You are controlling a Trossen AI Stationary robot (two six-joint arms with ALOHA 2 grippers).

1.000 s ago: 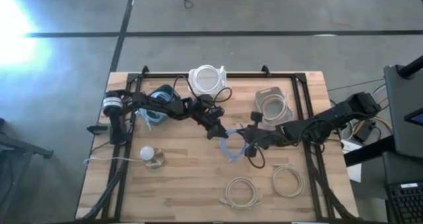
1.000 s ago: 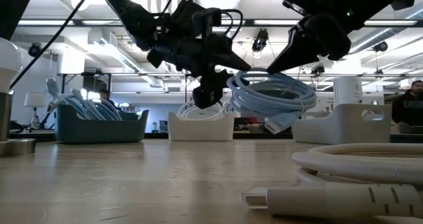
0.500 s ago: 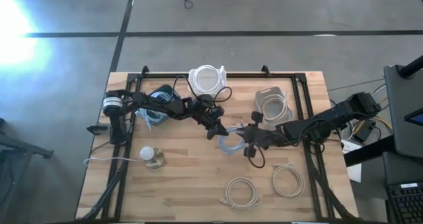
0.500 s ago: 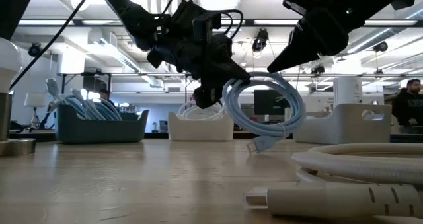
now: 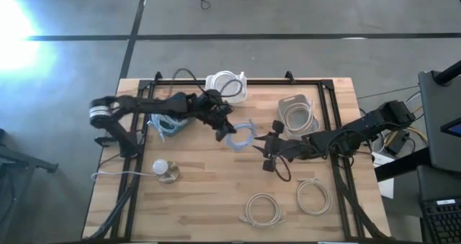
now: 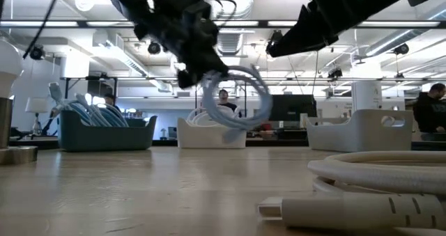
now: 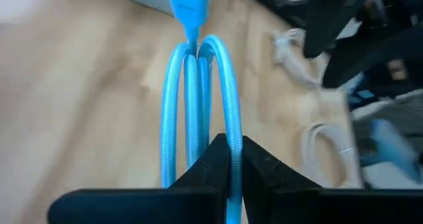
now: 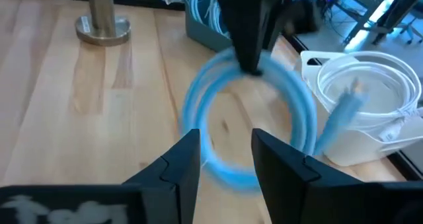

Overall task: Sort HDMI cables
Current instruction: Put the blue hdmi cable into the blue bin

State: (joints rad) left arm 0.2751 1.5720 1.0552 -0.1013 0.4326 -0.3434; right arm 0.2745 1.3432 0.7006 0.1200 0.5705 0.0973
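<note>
The left gripper [image 5: 225, 131] has its jaws closed on a light blue HDMI cable [image 5: 241, 135], and the coil hangs in the air above the middle of the counter [image 5: 202, 201], not touching the wood. The right gripper [image 5: 261, 149] is just beside the coil with its jaws apart and nothing between them. At the back of the counter stand a dark bin [image 6: 104, 133] with blue cables, a white bin [image 5: 227, 86] with white cables and another bin [image 5: 297, 113] with pale ones. Two beige cables [image 5: 263, 209] lie flat near the front edge.
</note>
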